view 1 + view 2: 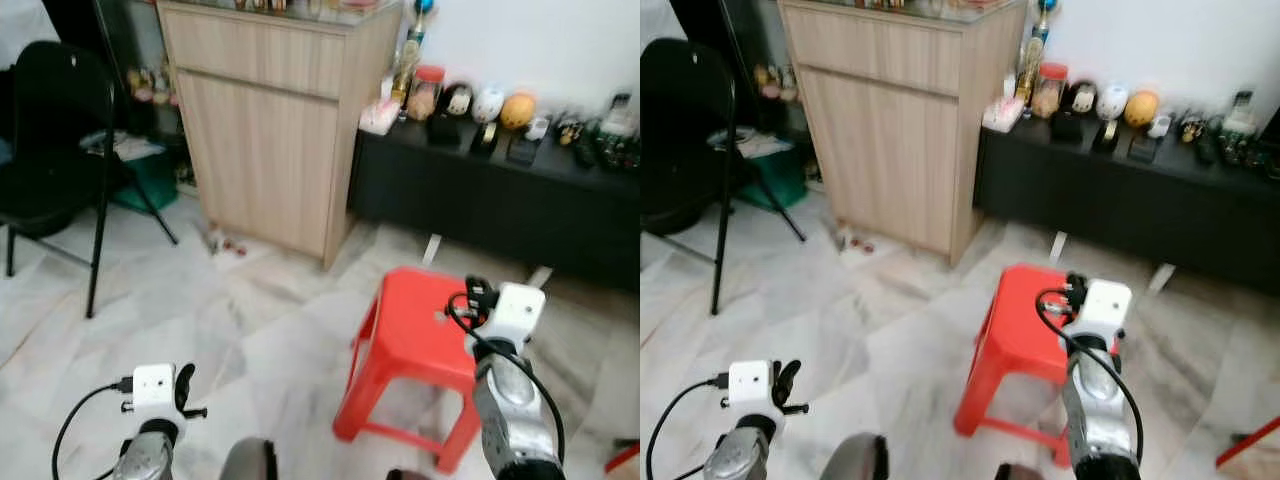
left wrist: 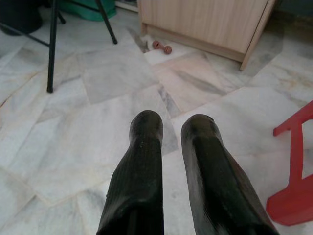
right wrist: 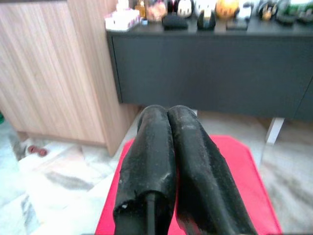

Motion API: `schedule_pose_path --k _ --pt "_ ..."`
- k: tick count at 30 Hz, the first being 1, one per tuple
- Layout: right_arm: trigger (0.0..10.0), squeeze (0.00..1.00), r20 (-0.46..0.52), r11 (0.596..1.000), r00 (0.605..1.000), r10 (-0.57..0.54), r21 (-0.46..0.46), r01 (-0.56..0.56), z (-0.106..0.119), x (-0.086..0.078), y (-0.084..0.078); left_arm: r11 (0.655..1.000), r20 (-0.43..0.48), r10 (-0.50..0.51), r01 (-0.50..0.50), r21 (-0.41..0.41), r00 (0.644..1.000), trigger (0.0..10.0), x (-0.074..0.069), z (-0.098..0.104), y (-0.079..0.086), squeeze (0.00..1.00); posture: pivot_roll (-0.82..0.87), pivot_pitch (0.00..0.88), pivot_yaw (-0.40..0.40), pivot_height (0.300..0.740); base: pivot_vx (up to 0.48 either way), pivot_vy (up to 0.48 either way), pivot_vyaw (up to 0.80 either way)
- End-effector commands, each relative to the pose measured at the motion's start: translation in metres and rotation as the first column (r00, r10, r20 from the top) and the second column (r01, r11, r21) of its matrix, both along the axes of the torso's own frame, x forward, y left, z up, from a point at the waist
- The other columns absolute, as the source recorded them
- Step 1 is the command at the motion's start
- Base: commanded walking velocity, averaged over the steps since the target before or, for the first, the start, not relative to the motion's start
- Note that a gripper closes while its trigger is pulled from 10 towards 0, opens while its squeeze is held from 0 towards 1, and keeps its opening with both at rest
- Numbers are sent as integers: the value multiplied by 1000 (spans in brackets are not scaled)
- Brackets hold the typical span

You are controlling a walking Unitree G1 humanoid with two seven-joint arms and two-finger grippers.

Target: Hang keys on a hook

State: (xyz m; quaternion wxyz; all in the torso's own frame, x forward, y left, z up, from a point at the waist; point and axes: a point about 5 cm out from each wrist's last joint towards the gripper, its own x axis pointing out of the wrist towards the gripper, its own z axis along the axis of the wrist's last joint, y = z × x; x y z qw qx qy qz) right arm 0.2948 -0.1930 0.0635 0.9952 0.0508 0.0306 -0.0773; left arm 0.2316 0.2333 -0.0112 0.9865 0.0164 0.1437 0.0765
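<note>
Nearest to us, at the lower left of the head view, the left end effector (image 2: 171, 127) hangs low over the pale marble floor (image 1: 200, 300). Its two black fingers stand a narrow gap apart and hold nothing.

At the lower right of the frame the right arm reaches forward, and the right end effector (image 3: 167, 115) sits above the near side of a red plastic stool (image 1: 415, 330). Its fingertips are pressed together. Nothing is caught between them. We cannot make out the keys or a hook in any view, so we cannot say where they are.

Beyond the stool, toward the middle of the frame, a small reddish object (image 2: 161, 46) lies on the floor just beside the foot of a light wooden cabinet (image 1: 270, 130).

At the left edge stands a black folding chair (image 1: 50, 130), with a green tub (image 1: 150, 180) behind its legs.

At the upper right, a low black bench (image 1: 500, 200) runs along the white wall, touching the cabinet's side. It carries a row of small things, among them a jar (image 1: 425, 92), a white rounded ornament (image 1: 488, 103) and an orange one (image 1: 517, 108).
</note>
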Motion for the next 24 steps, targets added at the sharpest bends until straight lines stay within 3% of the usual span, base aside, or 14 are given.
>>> schedule_pose_path --k 1,10,16,19,21,24 --pt "10000 0 20 1000 1000 -8 -18 8 8 4 -3 1000 11 -5 5 2 1000 10000 4 2 -1 0 180 0 -77 655 0 0 0" --pt "10000 0 13 999 1000 -21 -27 21 7 3 -6 1000 18 -3 3 -1 1000 10000 5 3 -1 0 180 10 -79 710 0 0 0" --pt "10000 0 19 994 999 -49 -93 51 9 2 -10 1000 18 -4 4 -10 1000 10000 6 3 -2 0 180 16 -77 740 0 0 0" --pt "10000 0 23 981 997 -69 -182 72 12 1 -11 1000 17 -10 10 -15 1000 10000 6 3 -2 0 180 17 -77 740 0 0 0" --pt "10000 0 1 924 994 -109 -369 101 12 -1 -16 1000 18 -9 9 -16 1000 10000 6 4 -1 0 179 18 -74 740 0 0 0" --pt "10000 0 -13 901 981 -194 -399 172 9 -4 -25 1000 18 -11 12 -18 1000 10000 6 4 -1 0 179 19 -73 740 0 0 0"
